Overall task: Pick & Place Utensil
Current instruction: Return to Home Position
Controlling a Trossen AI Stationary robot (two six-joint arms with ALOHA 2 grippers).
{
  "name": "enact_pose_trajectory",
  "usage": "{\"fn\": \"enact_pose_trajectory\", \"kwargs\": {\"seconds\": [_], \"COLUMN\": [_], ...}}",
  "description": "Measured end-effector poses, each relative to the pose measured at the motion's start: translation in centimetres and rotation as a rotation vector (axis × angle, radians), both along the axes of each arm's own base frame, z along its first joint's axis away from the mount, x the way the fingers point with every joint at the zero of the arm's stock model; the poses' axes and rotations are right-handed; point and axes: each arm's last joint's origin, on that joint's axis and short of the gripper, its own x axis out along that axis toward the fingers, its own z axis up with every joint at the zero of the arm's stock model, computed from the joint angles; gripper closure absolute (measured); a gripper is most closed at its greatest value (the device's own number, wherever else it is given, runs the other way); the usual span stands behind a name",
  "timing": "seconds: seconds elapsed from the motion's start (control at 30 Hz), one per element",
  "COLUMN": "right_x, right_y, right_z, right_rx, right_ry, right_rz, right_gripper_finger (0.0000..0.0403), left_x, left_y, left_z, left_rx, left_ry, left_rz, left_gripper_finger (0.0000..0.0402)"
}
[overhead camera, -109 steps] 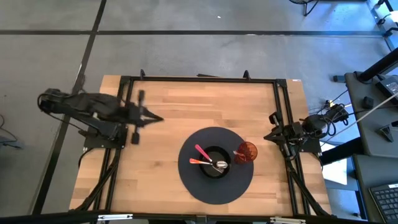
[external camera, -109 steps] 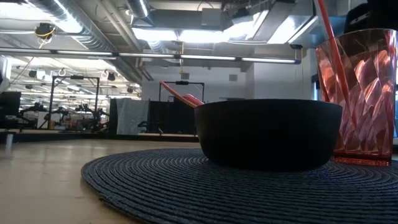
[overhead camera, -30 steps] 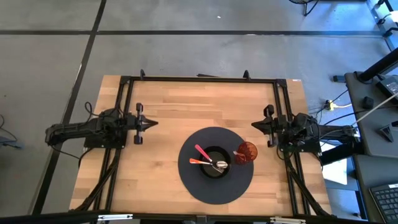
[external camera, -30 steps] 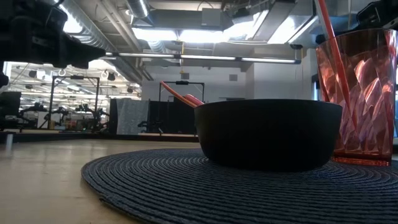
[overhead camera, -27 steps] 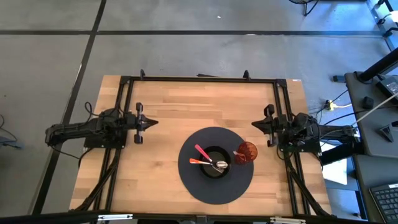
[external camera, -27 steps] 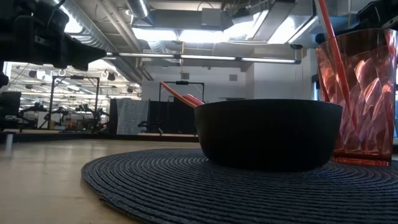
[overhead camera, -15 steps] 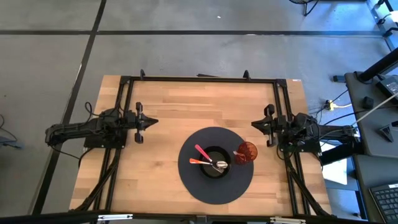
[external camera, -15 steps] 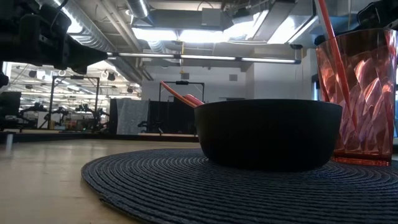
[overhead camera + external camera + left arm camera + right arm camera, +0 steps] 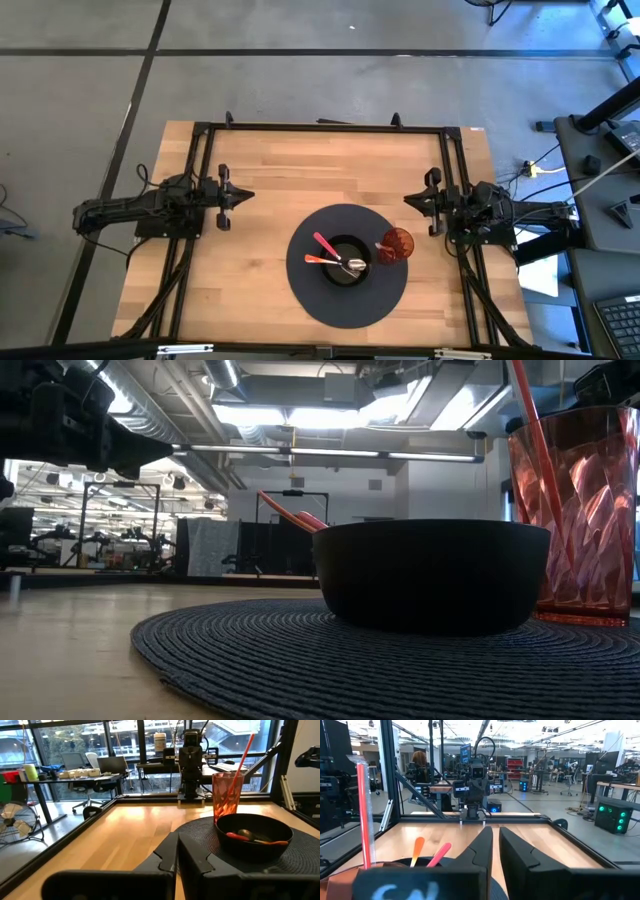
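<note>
utensils sit sorted: pink fork [image 9: 324, 243] and orange spoon [image 9: 318, 259] lean in the black bowl [image 9: 430, 575], and the orange straw [image 9: 530, 420] stands in the red cup [image 9: 575, 510] just beside it. left tool [image 9: 243, 197] and right tool [image 9: 408, 201], both closed on nothing, rest at opposite surface [image 9: 300, 170] edges, likely parked because sorting looks done.

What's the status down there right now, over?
Left gripper and right gripper shut, empty, at opposite table sides. Pink fork, orange spoon in black bowl; straw in cup. No obstruction seen.
</note>
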Motion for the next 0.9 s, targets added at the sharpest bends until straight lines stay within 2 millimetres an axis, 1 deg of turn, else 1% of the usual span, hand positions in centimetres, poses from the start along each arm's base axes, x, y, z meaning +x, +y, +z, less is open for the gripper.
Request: {"fn": "enact_pose_trajectory", "kwargs": {"seconds": [0.9], "right_x": [0.0], "right_y": [0.0], "right_z": [0.0], "right_rx": [0.001], "right_ry": [0.0], "right_rz": [0.0], "right_gripper_finger": [0.0368], "left_x": [0.0], "left_y": [0.0], "left_z": [0.0], "left_rx": [0.0], "left_ry": [0.0], "left_rz": [0.0], "left_gripper_finger": [0.0397]}}
